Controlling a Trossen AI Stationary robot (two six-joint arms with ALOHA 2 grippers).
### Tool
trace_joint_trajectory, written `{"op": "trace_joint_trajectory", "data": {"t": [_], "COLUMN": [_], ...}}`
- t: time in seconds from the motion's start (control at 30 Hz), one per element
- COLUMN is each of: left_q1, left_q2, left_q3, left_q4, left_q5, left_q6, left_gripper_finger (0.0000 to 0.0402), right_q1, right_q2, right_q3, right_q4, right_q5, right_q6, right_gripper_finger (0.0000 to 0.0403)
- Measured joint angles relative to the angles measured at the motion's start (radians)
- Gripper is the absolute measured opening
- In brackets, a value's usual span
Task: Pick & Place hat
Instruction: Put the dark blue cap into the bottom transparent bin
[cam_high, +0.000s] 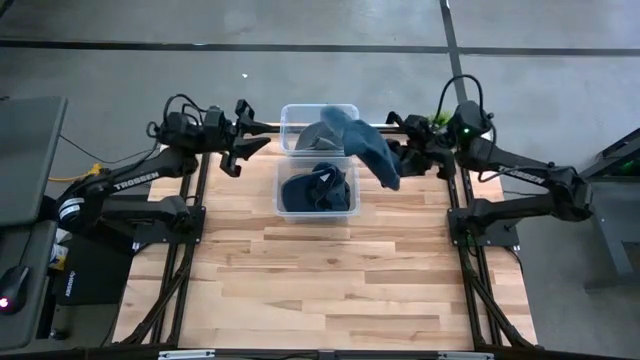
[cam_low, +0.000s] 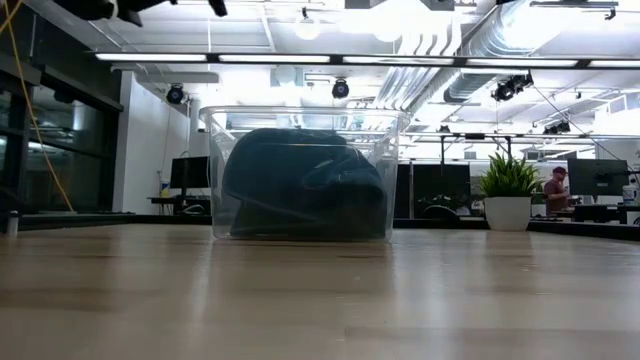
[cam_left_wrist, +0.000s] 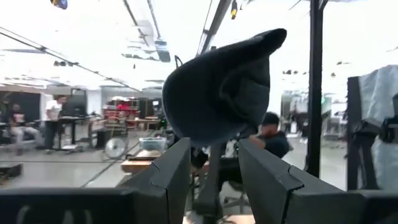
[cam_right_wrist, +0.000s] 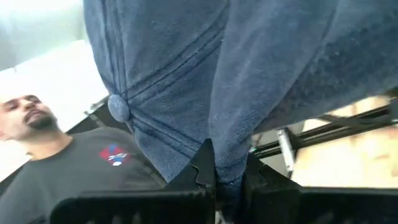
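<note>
A dark blue cap (cam_high: 366, 148) hangs in the air over the right rims of two clear bins, held by my right gripper (cam_high: 400, 160), which is shut on it. In the right wrist view the cap (cam_right_wrist: 186, 74) fills much of the picture, its top button (cam_right_wrist: 118, 107) showing. The near bin (cam_high: 318, 190) holds dark blue caps (cam_low: 300, 185); the far bin (cam_high: 320, 128) holds a greyish cap. My left gripper (cam_high: 258, 140) moves, part open, at the bins' left, and between its fingers (cam_left_wrist: 214, 146) the lifted cap (cam_left_wrist: 221, 93) shows farther off. My right gripper pinches a fold of the cap's cloth (cam_right_wrist: 229, 155) between its two fingers, at the cap's crown. The fingers come roughly level from the table's right side. The cap is lifted clear of both bins and spreads out beyond the fingertips, slack.
The two clear bins stand one behind the other at the table's far middle. The wooden tabletop (cam_high: 340, 280) stretches bare toward the near edge. People show in the room beyond, one close in the right wrist view (cam_right_wrist: 74, 162). A potted plant (cam_low: 508, 195) stands behind the table.
</note>
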Motion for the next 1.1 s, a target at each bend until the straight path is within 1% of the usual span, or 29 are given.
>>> {"op": "trace_joint_trajectory", "data": {"t": [0.2, 0.4, 0.5, 0.67, 0.83, 1.0, 1.1], "left_q1": [-0.086, -0.154, -0.168, -0.18, -0.18, -0.199, -0.204], "left_q2": [0.076, 0.14, 0.143, 0.142, 0.148, 0.235, 0.29], "left_q3": [0.0, 0.0, 0.0, 0.0, 0.039, 0.127, 0.192], "left_q4": [0.136, 0.172, 0.169, 0.169, 0.169, 0.146, 0.095], "left_q5": [-0.076, -0.188, -0.231, -0.242, -0.213, -0.173, -0.145], "left_q6": [-0.024, -0.019, -0.004, 0.005, -0.02, -0.02, -0.023], "left_gripper_finger": [0.0136, 0.0136, 0.0136, 0.0136, 0.0136, 0.0136, 0.0136], "right_q1": [0.073, 0.126, 0.142, 0.157, 0.168, 0.172, 0.172], "right_q2": [0.083, 0.161, 0.177, 0.179, 0.179, 0.179, 0.179], "right_q3": [0.0, 0.0, 0.0, 0.0, 0.0, 0.0, 0.001], "right_q4": [0.181, 0.378, 0.432, 0.435, 0.453, 0.454, 0.465], "right_q5": [-0.047, -0.054, -0.052, -0.042, -0.022, -0.018, -0.013], "right_q6": [0.114, 0.234, 0.26, 0.257, 0.257, 0.255, 0.252], "right_gripper_finger": [0.0008, 0.0008, 0.0008, 0.0008, 0.0008, 0.0008, 0.0008]}}
